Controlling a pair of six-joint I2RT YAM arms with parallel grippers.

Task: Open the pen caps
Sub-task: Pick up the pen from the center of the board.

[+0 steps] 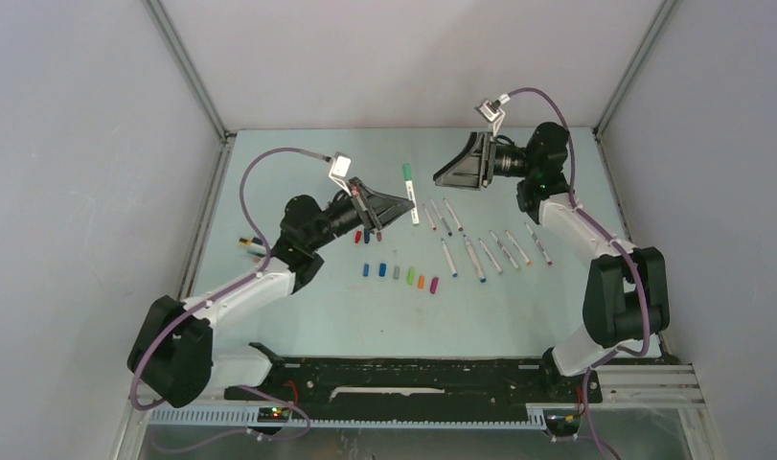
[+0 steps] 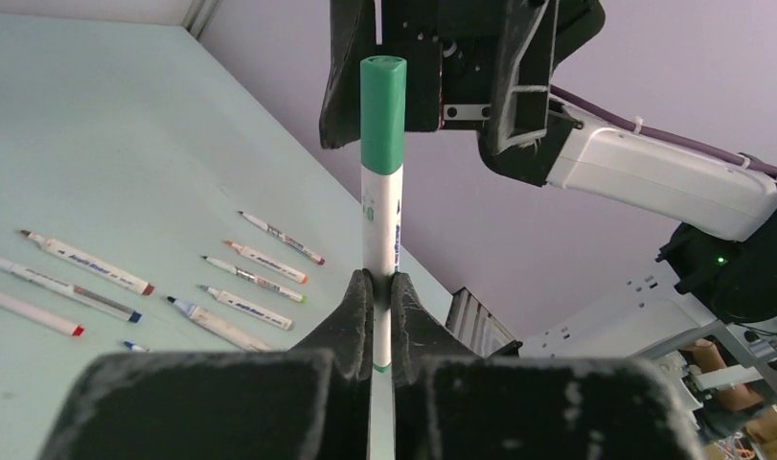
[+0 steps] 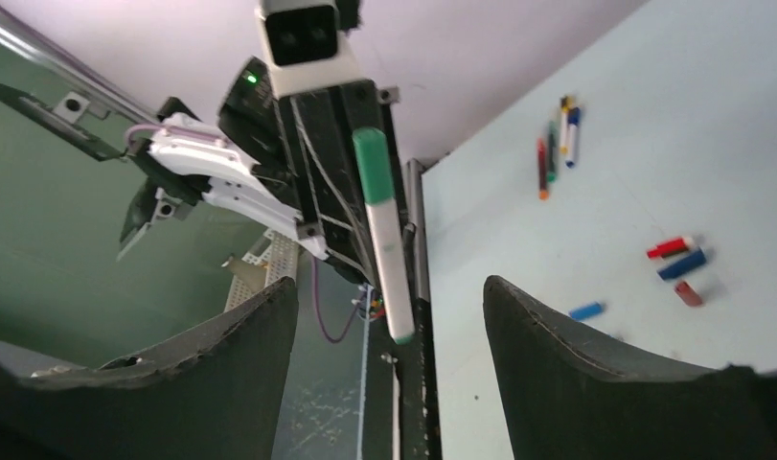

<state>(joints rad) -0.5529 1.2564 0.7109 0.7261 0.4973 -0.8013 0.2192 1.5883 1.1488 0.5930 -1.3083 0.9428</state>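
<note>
Pen [image 2: 381,220], green cap [image 2: 382,115], clamped in left claw [image 2: 382,283] — barrel print illegible; right claw [image 3: 389,287] apart.

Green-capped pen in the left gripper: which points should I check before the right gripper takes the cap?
1. Left gripper shut on pen barrel: ok.
2. Green cap on, clear of that grip: ok.
3. Right gripper open: ok.
4. Cap lined up with its opening: ok.
5. Cap inside right gripper: not ok, gap in top view.
6. Grip firm enough: cannot tell.
</note>
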